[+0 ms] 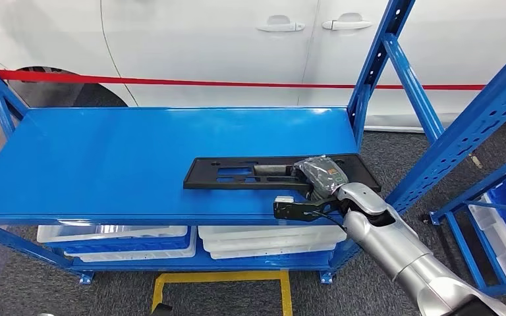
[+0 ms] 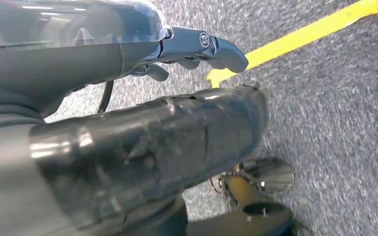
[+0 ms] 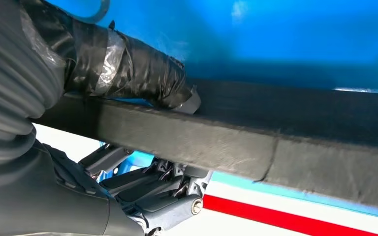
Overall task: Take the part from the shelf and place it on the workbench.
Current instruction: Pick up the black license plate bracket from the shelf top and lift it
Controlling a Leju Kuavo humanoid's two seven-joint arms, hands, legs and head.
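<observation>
While the part (image 1: 263,172) — flat black plate w/ cutouts — lies on the blue shelf (image 1: 138,158), its long axis runs left-right across my view, parallel to the shelf's front edge and close to it. Its front long edge is where the grasp is: my right hand (image 1: 319,178) sits on that edge, just right of the middle, coming in from the front-right corner of the shelf. In the right wrist view the taped thumb (image 3: 142,73) presses on one broad face of the plate and the fingers (image 3: 157,189) curl under the opposite face, so I judge the hand is clamped on the part's edge, pinch-style. Whether the plate is lifted or flat on the shelf, I can't tell from the head view.

Left hand (image 2: 197,46) hangs over grey carpet (image 2: 334,123) w/ yellow floor tape (image 2: 295,37); fingers loosely apart, holding nothing — well away from the part. So right arm is the working one. Since the grip is near the middle, the plate's length hangs out on both sides of the hand; I expect it to want to droop or twist on lift-out, and the blue upright (image 1: 372,72) stands just beyond the right end.
</observation>
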